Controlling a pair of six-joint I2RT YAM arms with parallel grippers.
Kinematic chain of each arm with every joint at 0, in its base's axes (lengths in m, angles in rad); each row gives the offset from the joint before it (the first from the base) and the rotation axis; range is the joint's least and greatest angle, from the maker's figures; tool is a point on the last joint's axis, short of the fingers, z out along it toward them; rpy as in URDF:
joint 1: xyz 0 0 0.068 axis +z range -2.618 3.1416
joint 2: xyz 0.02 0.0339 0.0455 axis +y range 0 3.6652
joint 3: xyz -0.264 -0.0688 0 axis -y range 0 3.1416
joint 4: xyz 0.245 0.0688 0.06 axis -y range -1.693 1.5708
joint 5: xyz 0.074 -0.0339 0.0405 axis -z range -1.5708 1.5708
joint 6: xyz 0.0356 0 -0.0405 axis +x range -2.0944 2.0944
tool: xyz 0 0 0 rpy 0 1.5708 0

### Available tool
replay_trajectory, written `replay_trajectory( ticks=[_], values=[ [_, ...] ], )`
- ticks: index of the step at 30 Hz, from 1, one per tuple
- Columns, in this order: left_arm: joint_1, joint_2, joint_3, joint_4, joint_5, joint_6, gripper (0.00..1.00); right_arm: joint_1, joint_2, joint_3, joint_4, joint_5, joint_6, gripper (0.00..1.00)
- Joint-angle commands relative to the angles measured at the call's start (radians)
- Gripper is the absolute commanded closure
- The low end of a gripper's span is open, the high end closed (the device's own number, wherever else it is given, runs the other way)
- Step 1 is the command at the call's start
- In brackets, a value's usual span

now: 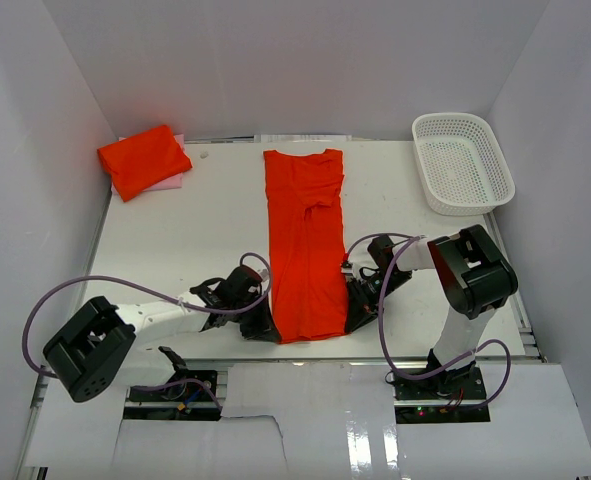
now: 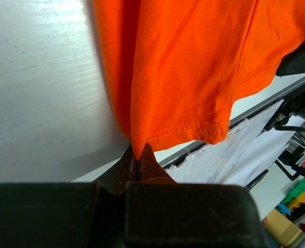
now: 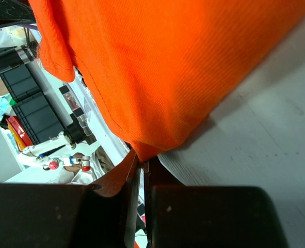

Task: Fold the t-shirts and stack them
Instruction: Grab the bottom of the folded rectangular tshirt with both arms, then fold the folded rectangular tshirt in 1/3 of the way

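An orange t-shirt point(image 1: 305, 240), folded lengthwise into a narrow strip, lies down the middle of the table, collar end far, hem end near. My left gripper point(image 1: 266, 330) is shut on the hem's left corner; in the left wrist view the gripper point(image 2: 138, 156) pinches a point of the orange t-shirt point(image 2: 193, 67). My right gripper point(image 1: 352, 322) is shut on the hem's right corner; in the right wrist view the gripper point(image 3: 142, 159) clamps a fold of the t-shirt point(image 3: 167, 62). A folded orange t-shirt point(image 1: 143, 159) lies on a pink one point(image 1: 165, 183) at the far left.
A white mesh basket point(image 1: 462, 162) stands at the far right corner. White walls close in the table on three sides. The table's near edge point(image 1: 305, 360) runs just behind both grippers, with paper sheets below it.
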Motion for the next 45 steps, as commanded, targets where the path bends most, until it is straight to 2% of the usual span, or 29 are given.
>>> replay_trajectory(
  ticks=[1,12,20,32,45],
  values=[
    [-0.005,0.032,0.012,-0.018,0.02,-0.002,1.0,0.002,-0.035,0.005,-0.011,0.01,-0.002,0.92],
    [-0.005,0.019,0.008,0.009,0.072,-0.028,1.0,0.001,-0.052,0.009,-0.013,0.001,-0.011,0.92],
    [0.002,-0.026,0.061,-0.097,0.04,-0.007,1.0,0.001,-0.118,0.014,-0.036,-0.013,-0.026,0.92],
    [0.075,-0.05,0.103,-0.102,0.037,0.051,1.0,-0.001,-0.244,0.008,-0.007,0.027,-0.029,0.92],
    [0.134,-0.012,0.182,-0.079,0.058,0.093,1.0,-0.025,-0.253,0.04,0.003,0.013,-0.045,0.92]
  ],
)
